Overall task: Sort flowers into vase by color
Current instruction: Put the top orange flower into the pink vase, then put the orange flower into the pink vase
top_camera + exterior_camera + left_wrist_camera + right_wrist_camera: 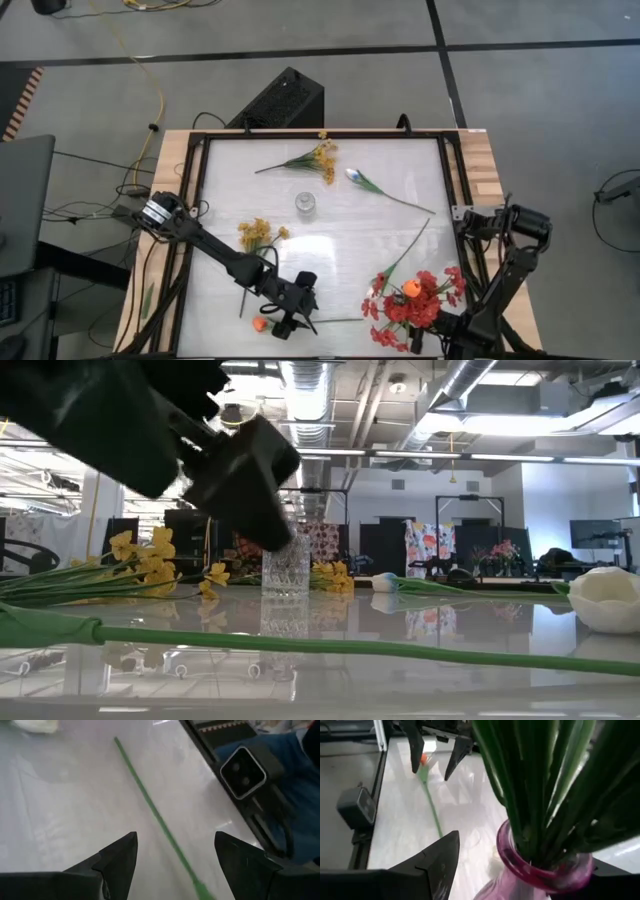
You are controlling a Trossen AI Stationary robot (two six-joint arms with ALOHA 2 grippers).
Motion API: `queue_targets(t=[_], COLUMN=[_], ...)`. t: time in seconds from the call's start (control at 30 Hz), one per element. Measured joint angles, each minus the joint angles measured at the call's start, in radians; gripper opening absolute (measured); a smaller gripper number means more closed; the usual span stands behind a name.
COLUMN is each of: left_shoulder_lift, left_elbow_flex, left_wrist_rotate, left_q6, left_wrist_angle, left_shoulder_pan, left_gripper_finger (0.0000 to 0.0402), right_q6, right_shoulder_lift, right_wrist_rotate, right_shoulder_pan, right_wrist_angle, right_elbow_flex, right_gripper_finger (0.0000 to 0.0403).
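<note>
Left gripper partly open, empty, straddling green stem; its blossom cut off. Right gripper open around pink vase.

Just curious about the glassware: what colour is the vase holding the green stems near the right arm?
Pink, see-through glass vase; the right wrist view shows it best.

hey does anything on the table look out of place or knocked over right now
Nothing is knocked over. The pink vase stands upright with stems in it, though an orange tulip sits among its red flowers, an odd mix. Other flowers lie loose on the table, and the small clear glass stands empty.
</note>
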Motion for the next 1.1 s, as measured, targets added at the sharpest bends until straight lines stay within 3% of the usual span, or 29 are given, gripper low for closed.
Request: queue_targets(t=[0.17, 0.43, 0.73, 0.9, 1.1], left_shoulder_lift=[0.063, 0.124, 0.120, 0.120, 0.118], left_elbow_flex=[0.037, 0.081, 0.082, 0.083, 0.086], left_wrist_rotate=[0.007, -0.003, -0.071, -0.112, -0.114], left_q6=[0.013, 0.016, 0.029, 0.078, 0.093], left_wrist_angle=[-0.002, -0.027, -0.140, -0.167, -0.190], left_shoulder_pan=[-0.007, -0.012, -0.014, -0.010, 0.011], left_gripper_finger=[0.0254, 0.0254, 0.0247, 0.0189, 0.0063], right_q6=[-0.004, -0.003, 0.012, 0.058, 0.138], right_shoulder_lift=[-0.043, -0.088, -0.194, -0.232, -0.243], right_wrist_rotate=[-0.135, -0.236, -0.554, -0.637, -0.772], right_shoulder_pan=[-0.002, -0.001, -0.001, -0.001, 0.000], right_wrist_angle=[-0.035, -0.053, -0.045, -0.044, -0.040], right_elbow_flex=[0.000, 0.000, 0.000, 0.000, 0.000], right_gripper_finger=[0.0278, 0.0279, 0.0279, 0.0279, 0.0279])
